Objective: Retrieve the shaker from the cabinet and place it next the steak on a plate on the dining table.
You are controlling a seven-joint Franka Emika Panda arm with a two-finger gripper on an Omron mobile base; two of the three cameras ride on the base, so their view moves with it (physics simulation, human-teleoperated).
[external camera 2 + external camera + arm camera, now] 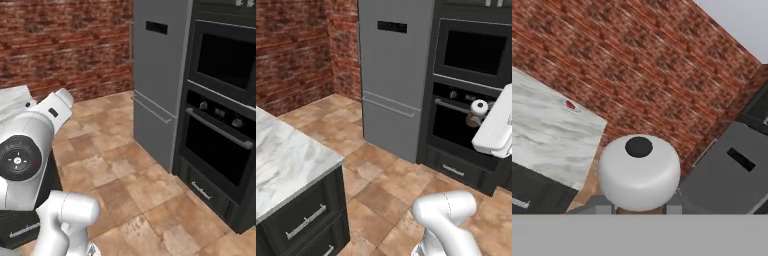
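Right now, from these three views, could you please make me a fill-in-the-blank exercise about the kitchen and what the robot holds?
1. The gripper is closed on the shaker, whose rounded top is ____ in colour.
2. The small red steak lies on the dining table, whose top is made of ____.
3. The wall behind the dining table is built of red ____.
4. The tall grey fridge stands right beside a black built-in ____.

Missing words: white; marble; brick; oven.
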